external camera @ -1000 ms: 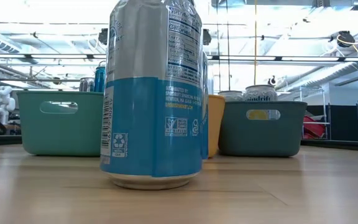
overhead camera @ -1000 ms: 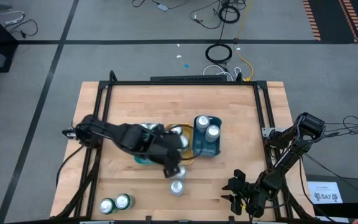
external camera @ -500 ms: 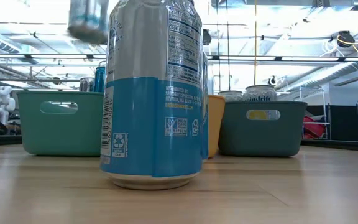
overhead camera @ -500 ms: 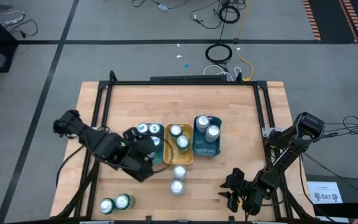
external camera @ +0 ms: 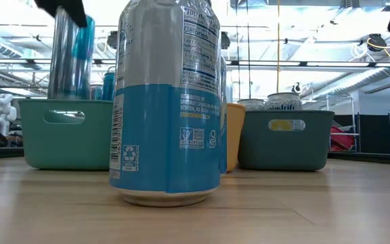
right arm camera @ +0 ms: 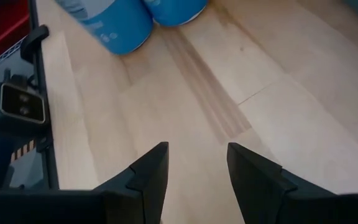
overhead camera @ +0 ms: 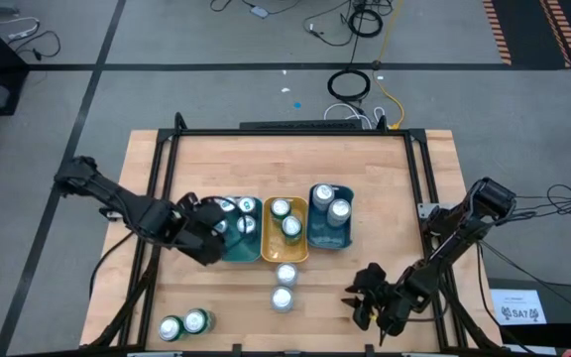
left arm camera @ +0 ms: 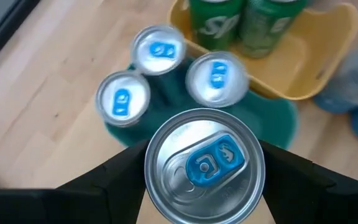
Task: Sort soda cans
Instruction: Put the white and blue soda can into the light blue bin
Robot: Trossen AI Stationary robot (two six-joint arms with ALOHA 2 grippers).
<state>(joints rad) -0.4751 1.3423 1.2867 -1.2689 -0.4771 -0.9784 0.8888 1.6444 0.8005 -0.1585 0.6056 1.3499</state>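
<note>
Silver-topped soda can with a blue tab (left arm camera: 204, 165) sits clamped between the left gripper's (overhead camera: 204, 236) two dark fingers, held upright above the teal tray (overhead camera: 234, 245), at that tray's left end. Three more blue-tab cans (left arm camera: 217, 78) stand in the teal tray under it. Next tray over, yellow (overhead camera: 278, 248), holds two green cans (overhead camera: 286, 218); the blue tray (overhead camera: 329, 238) on the right holds two cans (overhead camera: 331, 202). All three trays sit side by side, touching, mid-table.

Loose cans on the wooden table (overhead camera: 385, 188): a pair of blue-and-silver ones (overhead camera: 285, 286) just in front of the yellow tray, standing close together, and two green-sided cans (overhead camera: 184, 324) standing near the front-left edge.

Low view: one of the blue-and-silver pair (external camera: 166, 102) fills the centre; the held can (external camera: 72, 57) shows blurred, upper left, over the teal tray.

Right gripper (overhead camera: 369, 302) hangs low over bare wood at front right, fingers (right arm camera: 148, 171) apart w/ nothing between them, well clear of the pair of cans.
</note>
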